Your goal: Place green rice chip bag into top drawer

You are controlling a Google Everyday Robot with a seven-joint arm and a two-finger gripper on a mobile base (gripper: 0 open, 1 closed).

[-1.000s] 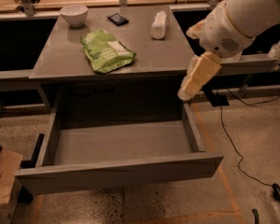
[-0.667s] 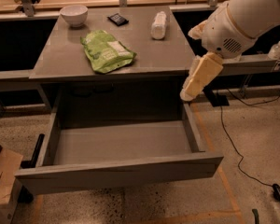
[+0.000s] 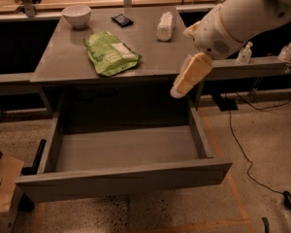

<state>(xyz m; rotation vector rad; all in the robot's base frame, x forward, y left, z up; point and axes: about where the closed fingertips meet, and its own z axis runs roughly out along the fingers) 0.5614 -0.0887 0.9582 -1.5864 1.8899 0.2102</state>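
The green rice chip bag [image 3: 111, 52] lies flat on the grey table [image 3: 63, 64], left of centre, white label patch up. The top drawer [image 3: 126, 178] is pulled wide open below the table and holds nothing. My gripper [image 3: 178, 90] hangs from the white arm at the table's front right corner, above the drawer's right rear corner. It points down and left and is empty. It is about a bag's length to the right of the bag, not touching it.
A white bowl [image 3: 76, 14], a small black object [image 3: 121, 19] and a white plastic bottle [image 3: 165, 25] lie at the table's back. A cardboard box [image 3: 2, 188] stands at lower left. A cable [image 3: 240, 147] runs over the floor on the right. Small bottles [image 3: 244, 53] stand on the right ledge.
My gripper has moved a little to the left, toward the table's front right corner. The bag and the drawer have not moved.
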